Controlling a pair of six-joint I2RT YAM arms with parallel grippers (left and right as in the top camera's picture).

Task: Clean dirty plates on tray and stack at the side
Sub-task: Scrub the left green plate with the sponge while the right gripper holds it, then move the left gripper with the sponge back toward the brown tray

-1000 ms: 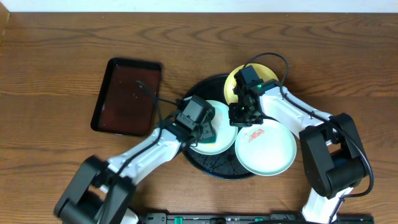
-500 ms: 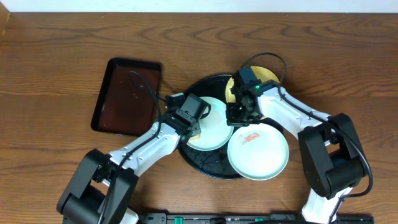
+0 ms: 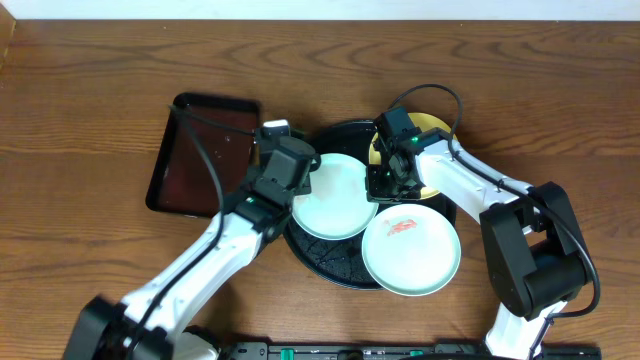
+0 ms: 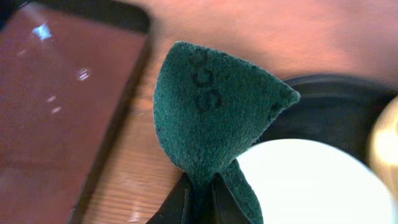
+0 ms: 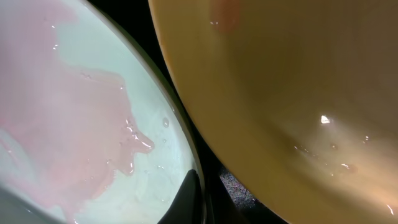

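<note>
The black tray [image 3: 330, 262] holds a mint-white plate [image 3: 335, 195] with a faint pink smear and a mint-white plate with a red smear [image 3: 410, 250] that overhangs its front right rim. The pale yellow plate [image 3: 432, 126] lies at the back right, mostly under my right arm. My right gripper [image 3: 385, 190] is shut on the faintly smeared plate's rim [image 5: 74, 106], next to the yellow plate [image 5: 286, 93]. My left gripper [image 3: 285, 162] is shut on a green scouring pad [image 4: 211, 112] and holds it above the tray's left edge, off the faintly smeared plate.
A rectangular dark brown tray [image 3: 203, 155] lies left of the black tray and also shows in the left wrist view [image 4: 56, 106]. Bare wooden table [image 3: 100, 60] surrounds both trays.
My left gripper has lifted the pad off the faintly smeared plate and moved back and left. The plate with the red smear has moved a little left and toward the front.
</note>
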